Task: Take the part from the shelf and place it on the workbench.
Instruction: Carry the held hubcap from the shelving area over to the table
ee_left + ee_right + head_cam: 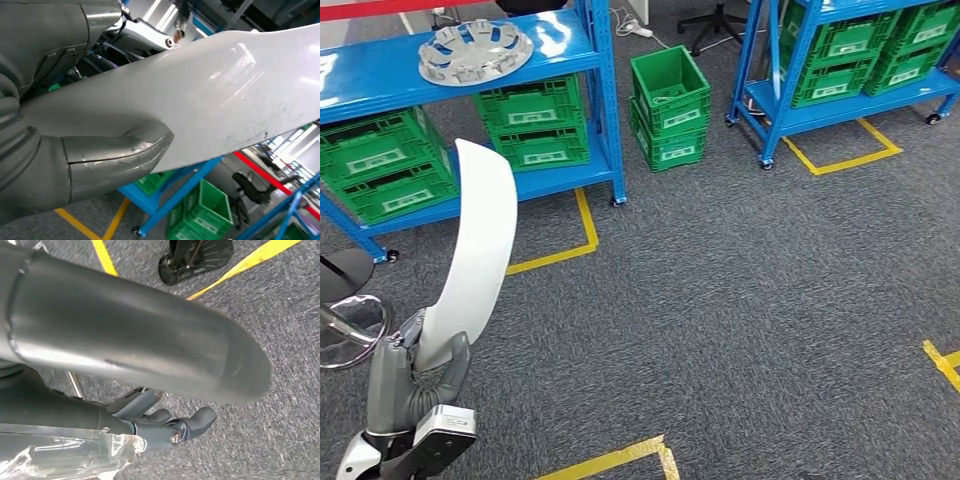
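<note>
Grey carpet (743, 300), blue shelf (388, 70) far left; left hand (414, 385) grips white part (475, 250); right hand (124, 340) holds nothing, fingers apart.

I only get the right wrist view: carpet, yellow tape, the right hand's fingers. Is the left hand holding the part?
Observer: Yes. The left hand grips a white curved panel by its lower end; the rest rises above the hand.
Operator: How is the grip?
Observer: In the left wrist view the thumb lies flat against the panel's face.
Operator: What's ahead?
Observer: A blue shelf holding green crates, with a silver wheel cover on its upper board.
</note>
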You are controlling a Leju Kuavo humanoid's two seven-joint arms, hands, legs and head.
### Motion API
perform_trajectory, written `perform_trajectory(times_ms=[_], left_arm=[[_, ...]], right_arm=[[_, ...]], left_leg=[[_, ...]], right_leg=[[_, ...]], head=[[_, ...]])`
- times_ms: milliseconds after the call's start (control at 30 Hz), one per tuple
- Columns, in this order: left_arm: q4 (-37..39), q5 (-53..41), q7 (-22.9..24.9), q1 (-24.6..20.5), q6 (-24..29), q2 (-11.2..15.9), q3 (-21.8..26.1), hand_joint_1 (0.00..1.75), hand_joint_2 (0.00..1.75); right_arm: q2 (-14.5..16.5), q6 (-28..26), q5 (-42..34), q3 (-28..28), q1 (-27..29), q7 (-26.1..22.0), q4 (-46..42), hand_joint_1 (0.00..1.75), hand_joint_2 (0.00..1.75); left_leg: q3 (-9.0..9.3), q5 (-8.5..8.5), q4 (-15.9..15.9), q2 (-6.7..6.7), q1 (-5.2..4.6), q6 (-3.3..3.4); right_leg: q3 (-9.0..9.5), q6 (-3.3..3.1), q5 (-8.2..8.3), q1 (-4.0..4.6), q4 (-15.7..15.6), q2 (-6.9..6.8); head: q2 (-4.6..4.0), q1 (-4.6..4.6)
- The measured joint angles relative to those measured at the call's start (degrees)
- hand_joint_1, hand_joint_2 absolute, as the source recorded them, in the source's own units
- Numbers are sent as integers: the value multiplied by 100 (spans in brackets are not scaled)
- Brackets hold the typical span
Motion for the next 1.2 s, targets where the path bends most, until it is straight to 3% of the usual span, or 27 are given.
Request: perform_trajectory(times_ms=[33, 100, 133, 200, 267, 333, 367, 400, 433, 533, 600, 667, 733, 833, 867, 900, 967, 1033, 1100, 1167, 1200], left_arm=[[-4, -6, -2, 2, -10, -13, 11, 175, 175], [-11, -10, -5, 10, -19, -36, 23, 175, 175], [-16, -10, -5, 13, -21, -47, 28, 175, 175], [-35, -10, -9, 10, -27, -79, 42, 175, 175], [-51, -15, -10, 13, -51, -112, 58, 175, 175], [-56, -24, -9, 21, -76, -133, 74, 175, 175], [-56, -28, -9, 24, -82, -141, 81, 175, 175], [-56, -28, -9, 24, -88, -149, 87, 175, 175], [-56, -28, -8, 24, -95, -158, 95, 175, 175], [-64, -35, 0, 24, -120, -183, 121, 175, 175], [-85, -52, 6, 26, -158, -206, 136, 175, 175], [-115, -77, 14, 27, -214, -244, 150, 175, 175], [-146, -92, 20, 26, -251, -275, 161, 175, 175], [-167, -94, 21, 37, -267, -294, 186, 175, 175], [-167, -92, 21, 41, -278, -300, 199, 175, 175], [-169, -86, 21, 45, -296, -311, 214, 175, 175], [-180, -68, 17, 54, -343, -345, 245, 175, 175], [-203, -39, 1, 72, -386, -393, 282, 175, 175], [-230, 2, -32, 94, -464, -450, 320, 175, 175], [-257, 26, -73, 104, -564, -516, 353, 175, 175], [-271, 18, -88, 103, -607, -554, 369, 175, 175]], right_arm=[[-1, 1, 1, 0, -9, 2, 0, 0, 0], [-2, 0, 2, -2, -8, 3, 0, 0, 0], [-2, -1, 3, -3, 4, 4, 0, 0, 0], [-2, -1, 5, -9, 24, 5, 0, 0, 0], [-2, -1, 14, -13, 10, 16, 0, 0, 0], [-2, -2, 27, -13, -6, 33, 0, 0, 0], [-2, -3, 33, -13, -5, 39, 0, 0, 0], [-2, -3, 38, -14, 0, 46, 0, 0, 0], [-2, -4, 44, -16, 6, 50, 0, 0, 0], [-5, -4, 61, -20, -7, 54, -1, 0, 0], [-6, -2, 64, -19, -21, 58, -2, 0, 0], [-5, 0, 67, -20, -19, 65, -15, 0, 0], [-5, 1, 74, -22, -18, 72, -33, 0, 0], [-1, 2, 81, -23, -31, 78, -44, 0, 0], [1, 1, 83, -23, -33, 81, -46, 0, 0], [1, -1, 86, -23, -34, 86, -50, 0, 0], [7, -4, 92, -23, -34, 96, -65, 0, 0], [28, -5, 97, -23, -40, 103, -103, 0, 0], [54, -5, 105, -23, -46, 125, -160, 0, 0], [73, -7, 123, -22, -34, 158, -210, 0, 0], [78, -14, 135, -22, -26, 175, -231, 0, 0]], left_leg=[[82, 83, -250, -63, 7, 8], [121, 90, -399, -119, -8, 71], [127, 120, -397, -94, -15, 117], [154, 188, -422, -9, -12, 205], [168, 195, -441, 102, -20, 278], [168, 179, -439, 216, -59, 322], [172, 172, -438, 272, -78, 334], [180, 164, -437, 323, -94, 341], [194, 153, -436, 372, -104, 343], [258, 99, -420, 503, -138, 294], [279, 80, -414, 568, -157, 239], [292, 61, -413, 611, -143, 180], [220, -107, -214, 477, -123, 105], [-260, -611, 795, 258, -93, 29], [-413, -685, 1082, 240, -84, 18], [-487, -641, 1184, 226, -74, 12], [-343, -260, 769, 158, -44, 9], [-44, 111, 32, -120, 9, 15], [90, 175, -332, -324, 33, 46], [105, 151, -386, -237, 18, 118], [122, 157, -409, -171, 14, 162]], right_leg=[[-2, 34, -6, -5, 1, 55], [-39, 122, -9, -14, -12, 146], [-56, 171, -10, -23, -37, 187], [-93, 232, -73, -25, 23, 116], [-313, 246, -387, -2, 530, -116], [-697, 249, -783, 17, 1327, -261], [-806, 246, -852, 23, 1561, -278], [-811, 236, -807, 32, 1584, -287], [-685, 217, -651, 43, 1351, -309], [-65, 133, -161, 94, 221, -539], [33, 81, -111, 120, 9, -573], [17, 23, -88, 113, -5, -464], [32, -37, -59, 82, -30, -367], [29, -81, -35, 60, -37, -204], [28, -83, -35, 58, -36, -138], [31, -81, -38, 55, -35, -64], [52, -69, -48, 42, -34, 92], [42, -24, -68, 37, -16, 241], [-20, 58, -67, 24, -3, 374], [-88, 152, -49, -6, -25, 467], [-117, 188, -72, -6, 5, 379]], head=[[0, -2], [0, -5], [0, -5], [0, 6], [0, 43], [0, 66], [0, 66], [0, 66], [0, 66], [0, 63], [0, 56], [1, 57], [1, 40], [1, 19], [1, 19], [1, 19], [0, 19], [0, 14], [0, 9], [0, 9], [0, 14]])
